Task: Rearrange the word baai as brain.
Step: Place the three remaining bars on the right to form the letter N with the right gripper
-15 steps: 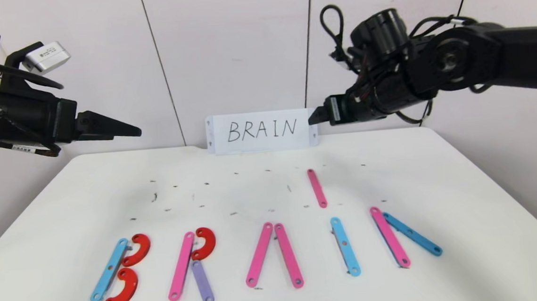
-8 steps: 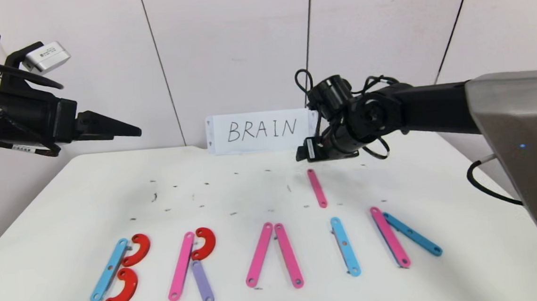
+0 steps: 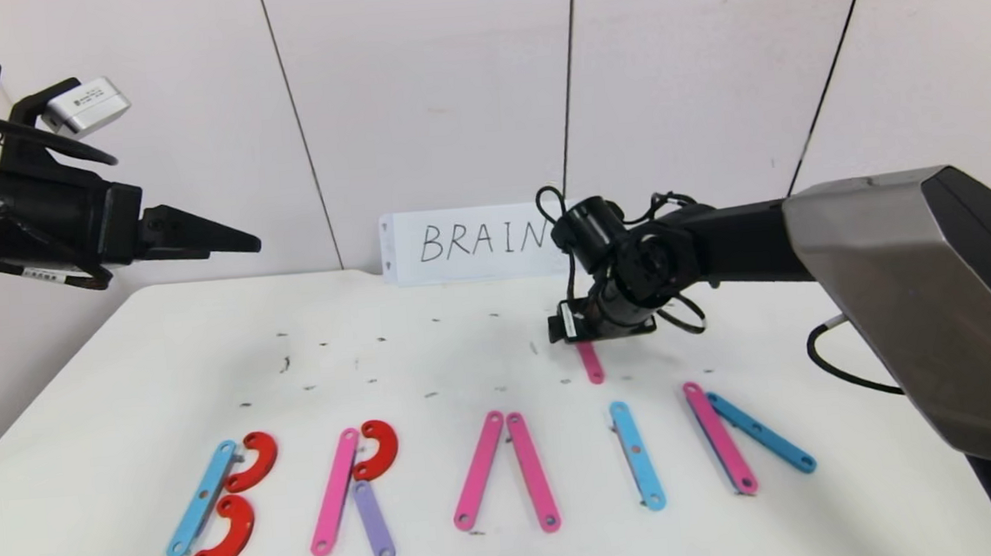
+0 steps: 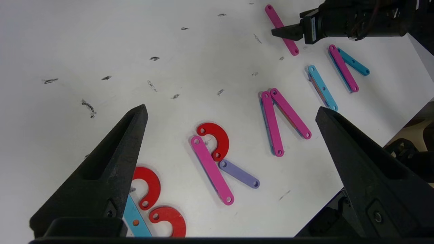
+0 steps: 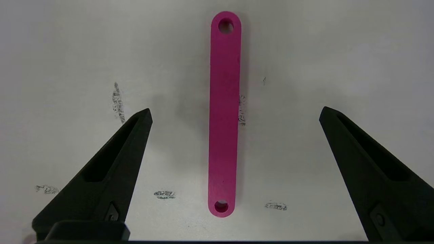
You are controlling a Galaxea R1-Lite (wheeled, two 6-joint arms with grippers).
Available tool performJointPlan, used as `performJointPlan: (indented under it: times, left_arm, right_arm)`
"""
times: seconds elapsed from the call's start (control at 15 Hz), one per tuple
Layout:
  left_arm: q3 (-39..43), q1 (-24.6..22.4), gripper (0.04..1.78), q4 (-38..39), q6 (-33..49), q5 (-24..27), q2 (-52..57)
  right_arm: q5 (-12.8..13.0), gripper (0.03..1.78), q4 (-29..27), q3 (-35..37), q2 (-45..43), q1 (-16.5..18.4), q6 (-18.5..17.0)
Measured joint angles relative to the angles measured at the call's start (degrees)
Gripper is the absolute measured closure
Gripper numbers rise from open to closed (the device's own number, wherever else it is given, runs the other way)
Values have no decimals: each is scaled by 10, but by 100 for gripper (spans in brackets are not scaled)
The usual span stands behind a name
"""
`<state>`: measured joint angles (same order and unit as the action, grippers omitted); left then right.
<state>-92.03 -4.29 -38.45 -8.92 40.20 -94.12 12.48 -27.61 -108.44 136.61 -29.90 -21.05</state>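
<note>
- The right gripper (image 5: 234, 115) hangs low over a loose pink bar (image 5: 223, 112) that lies flat on the white table (image 3: 119, 383), on the far side of the row of letters and well apart from them.
- Its jaws stand wide apart, one on each side of the bar, touching nothing; the bar lies lengthwise midway between the two black fingers (image 5: 112, 169).
- In the head view only the near end of that pink bar shows below the wrist of the right arm.
- The left gripper (image 4: 230, 112) is held high at the far left, above the table's left edge, jaws wide and empty.
- The word (image 3: 487, 475) runs left to right along the near part of the table.
- At the left, a light-blue bar (image 3: 203, 497) with two red curves (image 3: 251, 461) forms a B.
- Next, a pink bar (image 3: 336, 490), one red curve (image 3: 377, 449) and a purple bar (image 3: 373, 522) form an R.
- In the middle, two pink bars (image 3: 503, 472) meet at their far ends, like an A without a crossbar.
- Right of that, a single light-blue bar (image 3: 637, 454) stands as an I.
- At the far right, a pink bar (image 3: 720, 448) and a blue bar (image 3: 762, 443) spread out from a shared far end.
- A white card (image 3: 471, 243) with BRAIN handwritten on it leans against the wall at the table's far edge.
</note>
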Motion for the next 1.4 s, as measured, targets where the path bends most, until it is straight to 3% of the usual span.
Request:
performJointPlan:
  times: [0.33,0.47,0.67,0.93,1.07,1.2,1.4]
  left_arm:
    - [0,0,8,0,0,0,1]
    - [0,0,8,0,0,0,1]
    - [0,0,8,0,0,0,1]
    - [0,0,8,0,0,0,2]
    - [0,0,8,0,0,0,2]
    - [0,0,8,0,0,0,3]
    - [0,0,8,0,0,0,3]
  right_arm:
    - [0,8,1,13,9,-2,-7]
    - [-1,16,1,15,9,-2,-8]
    - [-1,48,1,15,9,-2,-10]
    - [-1,119,0,15,9,-2,-9]
    - [-1,146,0,15,9,-2,-9]
    - [-1,154,0,15,9,-2,-10]
    - [-1,154,0,16,7,-2,-9]
